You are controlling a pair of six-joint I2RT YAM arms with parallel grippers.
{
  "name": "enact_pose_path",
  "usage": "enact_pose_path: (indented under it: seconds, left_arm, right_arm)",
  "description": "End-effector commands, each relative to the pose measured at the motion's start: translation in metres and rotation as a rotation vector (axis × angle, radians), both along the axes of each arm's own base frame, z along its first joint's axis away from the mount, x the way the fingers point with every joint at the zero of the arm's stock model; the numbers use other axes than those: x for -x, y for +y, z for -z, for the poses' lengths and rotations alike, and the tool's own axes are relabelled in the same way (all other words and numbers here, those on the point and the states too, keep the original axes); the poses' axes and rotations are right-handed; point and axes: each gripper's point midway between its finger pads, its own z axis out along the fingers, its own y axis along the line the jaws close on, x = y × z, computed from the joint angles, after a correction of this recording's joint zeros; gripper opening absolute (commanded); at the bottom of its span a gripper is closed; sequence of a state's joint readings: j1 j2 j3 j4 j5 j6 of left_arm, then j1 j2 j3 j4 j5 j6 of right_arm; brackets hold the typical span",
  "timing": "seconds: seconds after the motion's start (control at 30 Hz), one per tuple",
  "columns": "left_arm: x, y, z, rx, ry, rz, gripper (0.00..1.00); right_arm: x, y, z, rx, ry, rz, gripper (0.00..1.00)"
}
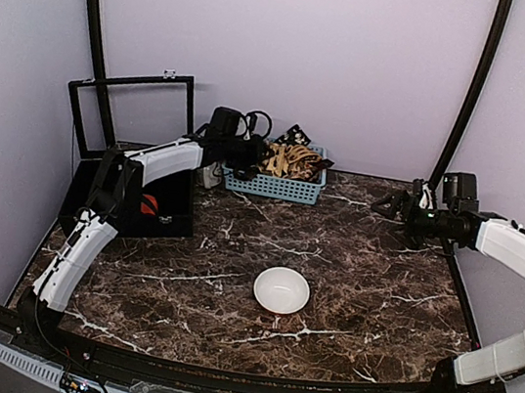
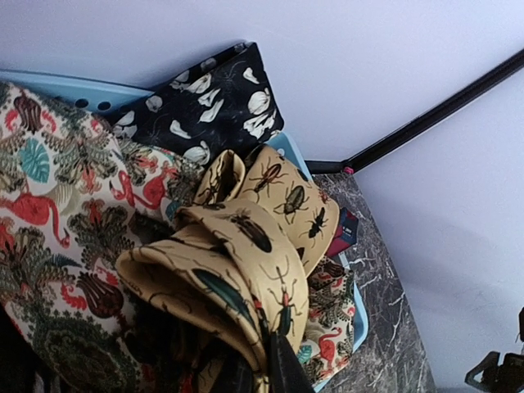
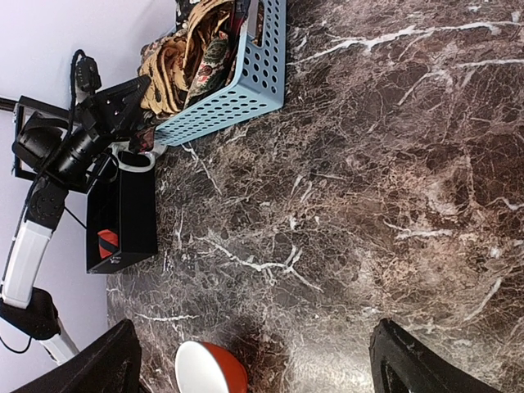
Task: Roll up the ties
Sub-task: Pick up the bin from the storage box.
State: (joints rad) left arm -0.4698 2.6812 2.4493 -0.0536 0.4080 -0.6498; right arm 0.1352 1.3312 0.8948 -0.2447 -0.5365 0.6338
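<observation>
L claw (image 1: pixel 256 161) pinched on mustard-yellow beetle-print fabric tie (image 2: pixel 246 246), bunched in pale blue perforated plastic basket (image 1: pixel 274 187), far edge of dark marble bench (image 1: pixel 367 291) | folds run fwd from claw | R claw (image 3: pixel 262 368) wide open, well apart

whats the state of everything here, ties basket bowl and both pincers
mustard tie: unrolled, bunched up in the basket, pinched by the left pincer
black tie: unrolled, lying against the basket's far rim
flamingo-print tie: unrolled, crumpled in the basket
basket: upright, full of ties
bowl: upright, empty
left pincer: shut on the mustard tie
right pincer: open, empty, above the table
</observation>
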Motion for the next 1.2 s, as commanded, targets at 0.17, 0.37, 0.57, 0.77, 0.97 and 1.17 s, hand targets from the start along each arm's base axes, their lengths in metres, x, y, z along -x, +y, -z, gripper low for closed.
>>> enact_pose_path:
  seconds: [0.17, 0.37, 0.57, 0.77, 0.97, 1.17]
  left_arm:
    - [0.02, -0.001, -0.132, 0.09, -0.21, 0.041, 0.0]
    - [0.039, 0.002, -0.193, 0.133, -0.313, 0.084, 0.0]
    - [0.067, 0.008, -0.261, 0.19, -0.427, 0.133, 0.0]
    - [0.104, 0.022, -0.329, 0.226, -0.548, 0.169, 0.0]
    - [0.152, 0.044, -0.404, 0.26, -0.693, 0.173, 0.0]
    - [0.183, 0.059, -0.441, 0.274, -0.759, 0.179, 0.0]
  right_arm:
    - [-0.005, -0.001, -0.01, -0.01, -0.047, 0.008, 0.97]
    - [-0.007, 0.001, -0.011, -0.025, -0.051, 0.007, 0.97]
    - [-0.008, 0.004, -0.012, -0.044, -0.059, 0.002, 0.97]
    - [-0.01, 0.006, -0.012, -0.062, -0.063, -0.006, 0.97]
    - [-0.012, 0.011, -0.01, -0.077, -0.063, -0.022, 0.98]
    - [-0.015, 0.016, -0.008, -0.085, -0.064, -0.042, 0.98]
